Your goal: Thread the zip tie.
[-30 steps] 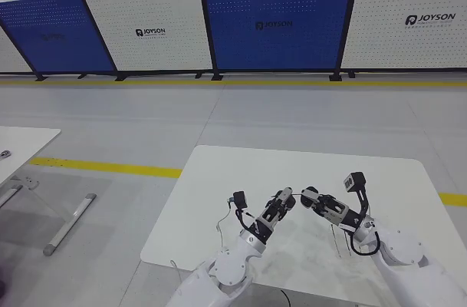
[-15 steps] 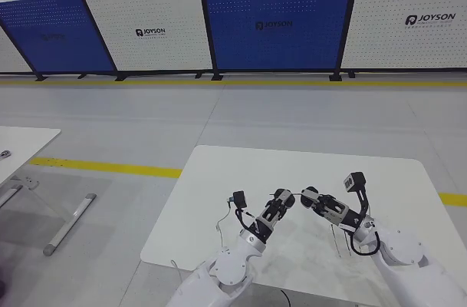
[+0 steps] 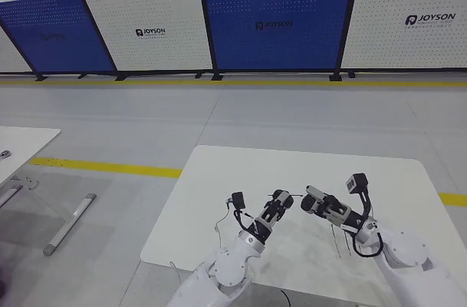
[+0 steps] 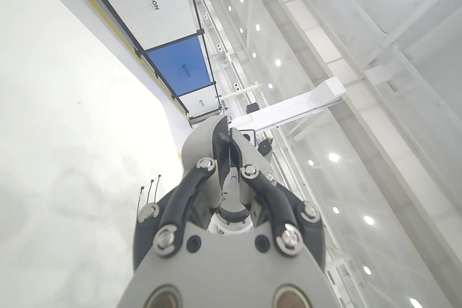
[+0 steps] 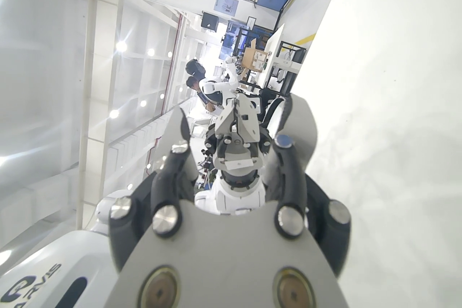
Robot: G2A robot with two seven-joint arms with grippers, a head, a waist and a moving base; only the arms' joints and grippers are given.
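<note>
The thin black zip tie (image 4: 224, 135) shows as a small dark piece pinched at the very tips of the left gripper (image 4: 226, 133). That gripper's ribbed black pads (image 4: 221, 157) are pressed flat together on it. In the top view a fine dark line runs from the left gripper (image 3: 282, 199) toward the right gripper (image 3: 308, 203), but it is too thin to follow along its length.

The two grippers face each other tip to tip above the table, close but apart. In the right wrist view the right gripper (image 5: 238, 111) stands with its fingers (image 5: 180, 132) spread wide and nothing between the pads. The left gripper (image 5: 236, 123) sits straight ahead of that gap, seen end on.

Three spare black zip ties (image 4: 148, 192) lie side by side on the table, flat and roughly parallel. They are behind the right gripper's fingertips, beside that arm's wrist, and in the top view they show as faint strokes (image 3: 338, 242).

The white rectangular table (image 3: 241, 176) stretches under and ahead of both grippers. Beyond its far edge, ahead of the grippers, a yellow floor stripe (image 3: 103, 166) crosses the grey floor. Farther ahead stands a row of blue and white perforated panels (image 3: 279, 34). Well off to the left gripper's outer side is the corner of a second white table (image 3: 18, 150).
</note>
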